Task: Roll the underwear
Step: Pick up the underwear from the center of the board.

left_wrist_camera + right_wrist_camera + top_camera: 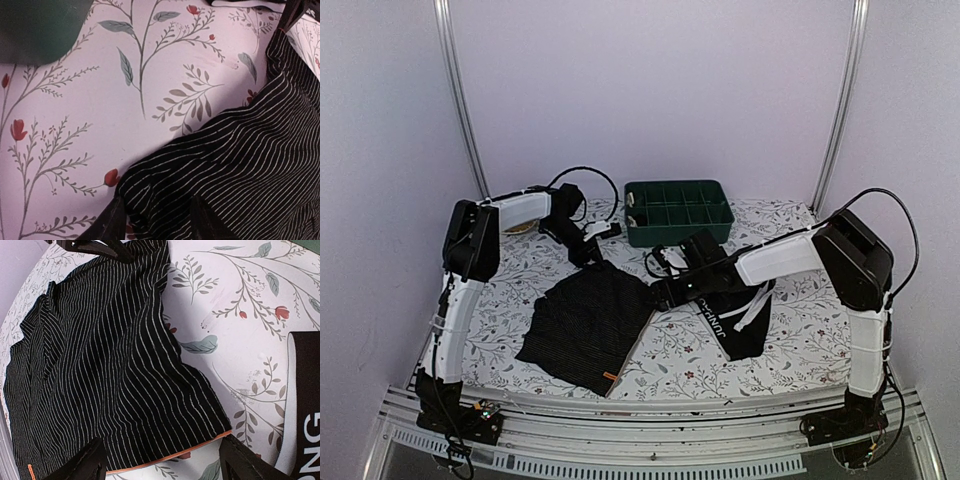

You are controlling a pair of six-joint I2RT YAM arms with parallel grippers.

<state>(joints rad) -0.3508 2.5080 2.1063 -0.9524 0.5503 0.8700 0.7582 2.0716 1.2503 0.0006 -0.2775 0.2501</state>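
Landmark: the green tray (pixel 678 212) is standing at the far side of the tabletop (pixel 800 340); all places below are being told from it.
Striped underwear (pixel 585 325): it is lying spread flat on the near side of the green tray, toward the left, and is not rolled yet. Its orange tag (pixel 610 376) is sitting at the corner farthest from the tray.
Lettered underwear (pixel 735 322): it is lying on the near side of the green tray, toward the right, partly under the right arm (pixel 780 258), near the striped piece but apart from it.
Left jaws: they are hanging over the striped corner nearest to the tray. The fingers (pixel 112 222) are standing apart with the fabric edge between them, not pinching it.
Right jaws: they are spread wide and holding nothing. The fingers (pixel 87 465) are hovering over the orange hem (pixel 170 456).
Handling: the fabric is looking thin, light and limp, so it will probably be wrinkling and sliding on the smooth cloth; it is not fragile.
Where to hold: I am judging that both jaws should be pinching the same edge, one near each corner and low at the tabletop, so that the roll is starting straight.
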